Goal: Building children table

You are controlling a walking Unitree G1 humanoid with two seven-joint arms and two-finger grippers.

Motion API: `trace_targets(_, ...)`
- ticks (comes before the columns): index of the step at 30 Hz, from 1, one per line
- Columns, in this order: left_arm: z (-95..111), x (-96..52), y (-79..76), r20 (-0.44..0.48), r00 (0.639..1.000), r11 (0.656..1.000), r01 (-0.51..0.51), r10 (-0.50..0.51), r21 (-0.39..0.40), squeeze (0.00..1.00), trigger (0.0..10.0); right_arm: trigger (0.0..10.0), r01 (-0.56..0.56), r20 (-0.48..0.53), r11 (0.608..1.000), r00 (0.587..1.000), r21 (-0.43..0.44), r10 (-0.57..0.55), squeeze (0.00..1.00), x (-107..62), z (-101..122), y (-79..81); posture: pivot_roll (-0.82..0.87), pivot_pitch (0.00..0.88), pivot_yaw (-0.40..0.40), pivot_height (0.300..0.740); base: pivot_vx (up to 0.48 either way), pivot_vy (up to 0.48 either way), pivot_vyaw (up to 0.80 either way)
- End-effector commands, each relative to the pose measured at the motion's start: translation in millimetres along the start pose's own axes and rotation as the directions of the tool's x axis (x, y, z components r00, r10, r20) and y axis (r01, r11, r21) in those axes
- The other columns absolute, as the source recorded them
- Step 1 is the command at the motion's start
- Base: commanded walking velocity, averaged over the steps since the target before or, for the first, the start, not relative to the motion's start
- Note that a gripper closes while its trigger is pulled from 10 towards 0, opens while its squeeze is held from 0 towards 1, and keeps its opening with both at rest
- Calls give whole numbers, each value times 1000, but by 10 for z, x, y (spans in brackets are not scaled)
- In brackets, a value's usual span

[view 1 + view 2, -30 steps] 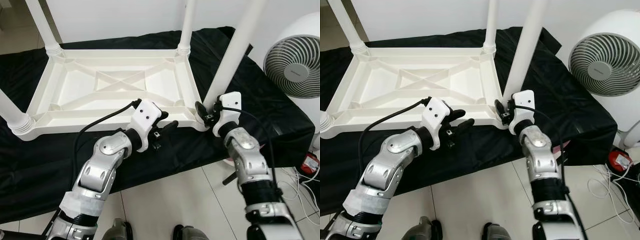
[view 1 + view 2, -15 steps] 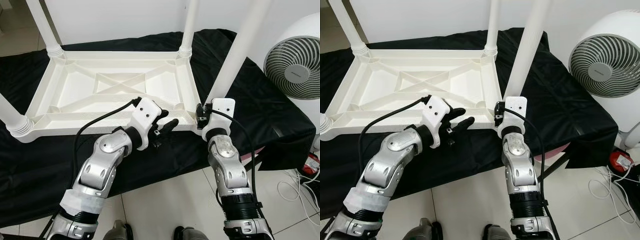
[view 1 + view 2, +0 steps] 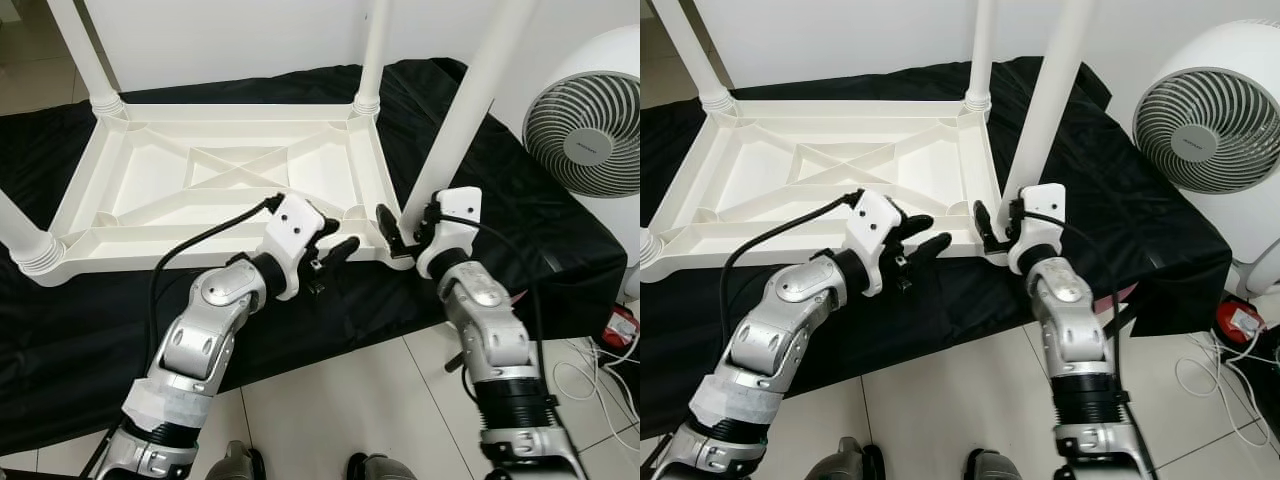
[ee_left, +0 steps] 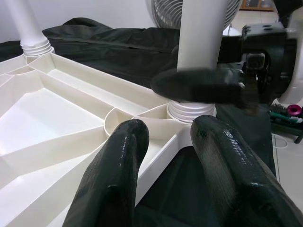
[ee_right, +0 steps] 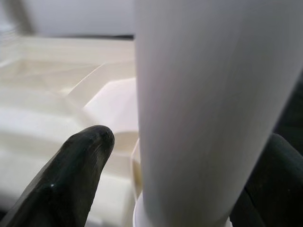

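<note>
- The left gripper (image 3: 332, 254) hovers at the near rim of the upturned white table top (image 3: 160, 165), its two black fingers spread with nothing between them; it sits much as it did half a second ago.
- The right gripper (image 3: 396, 232) is at the foot of the near right leg (image 3: 462, 108), one finger on each side of the post where it meets the corner socket. In the right wrist view the leg (image 5: 203, 104) stands between the fingers (image 5: 71, 170), but whether they press on it I cannot tell. Half a second ago this wrist sat square below the leg; now the forearm slants in from the right and the gripper reaches leftward round the base.
- The table top lies ribbed side up on a black cloth (image 3: 520, 230).
- Four white legs stand up from its corners: near right, near left (image 3: 22, 235), far left (image 3: 85, 50), far right (image 3: 374, 50).
- One white fan (image 3: 590, 120) stands at the right.
</note>
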State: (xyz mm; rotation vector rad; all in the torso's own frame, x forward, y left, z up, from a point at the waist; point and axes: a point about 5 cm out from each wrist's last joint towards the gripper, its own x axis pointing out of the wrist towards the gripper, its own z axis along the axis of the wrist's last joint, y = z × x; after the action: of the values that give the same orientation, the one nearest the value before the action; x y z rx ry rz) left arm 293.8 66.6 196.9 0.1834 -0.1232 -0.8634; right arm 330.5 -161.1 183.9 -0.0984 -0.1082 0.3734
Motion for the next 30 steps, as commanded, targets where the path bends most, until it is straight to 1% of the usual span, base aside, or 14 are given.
trace_targets(1,-33,-14,20,-6,999,999,-37,37,-3,0,10000,10000,-34,-8,999,999,4,34,0,-6,-30,-42,-96,81,13,740,0,0,0)
trace_targets(3,-38,-19,22,-9,999,999,-35,35,-2,0,10000,10000,-107,-40,993,994,-40,105,0,-7,-58,-156,-96,85,22,740,0,0,0)
trace_targets(4,-38,-19,22,-9,999,999,-35,35,-2,0,10000,10000,-107,-40,993,994,-40,105,0,-7,-58,-156,-96,85,22,740,0,0,0)
trace_targets(6,-26,-13,23,-6,999,1000,-31,31,-4,0,10000,10000,-251,-74,962,967,-102,245,0,17,-73,-184,-95,93,34,740,0,0,0)
trace_targets(7,-21,-9,25,-5,1000,1000,-31,31,-5,0,10000,10000,-312,-89,944,949,-106,303,0,25,-81,-185,-95,93,34,740,0,0,0)
trace_targets(8,-21,-9,25,-5,1000,1000,-31,31,-5,0,10000,10000,-312,-89,944,949,-106,303,0,25,-81,-185,-95,93,34,740,0,0,0)
trace_targets(9,-18,-4,26,-5,1000,1000,-30,30,-5,0,10000,10000,-358,-101,926,932,-118,347,0,39,-87,-179,-95,93,34,740,0,0,0)
trace_targets(11,-12,1,30,-3,1000,1000,-30,30,-5,0,10000,10000,-408,-115,904,911,-125,395,0,69,-92,-174,-91,91,39,740,0,0,0)
trace_targets(16,13,12,60,3,999,999,-35,35,3,0,10000,10000,-473,-147,866,879,-164,453,0,197,-75,-181,-85,84,41,740,0,0,0)
trace_targets(20,18,19,61,5,999,999,-34,34,4,0,10000,10000,-478,-171,860,876,-179,451,0,229,-100,-194,-85,84,41,740,0,0,0)
trace_targets(21,20,27,58,6,999,999,-33,33,4,0,10000,5725,-479,-185,859,874,-179,449,0,244,-124,-209,-85,84,41,740,0,0,0)
trace_targets(22,25,36,53,8,999,1000,-31,31,4,0,10000,0,-483,-203,854,871,-191,447,0,247,-154,-223,-85,84,41,740,0,0,0)
trace_targets(24,29,41,51,10,1000,1000,-30,30,5,0,10000,0,-489,-215,849,867,-199,449,0,249,-174,-235,-85,84,41,740,0,0,0)
trace_targets(30,34,27,55,10,999,1000,-30,30,6,0,10000,0,-482,-237,857,867,-182,438,0,231,-264,-284,-74,79,46,740,0,0,0)
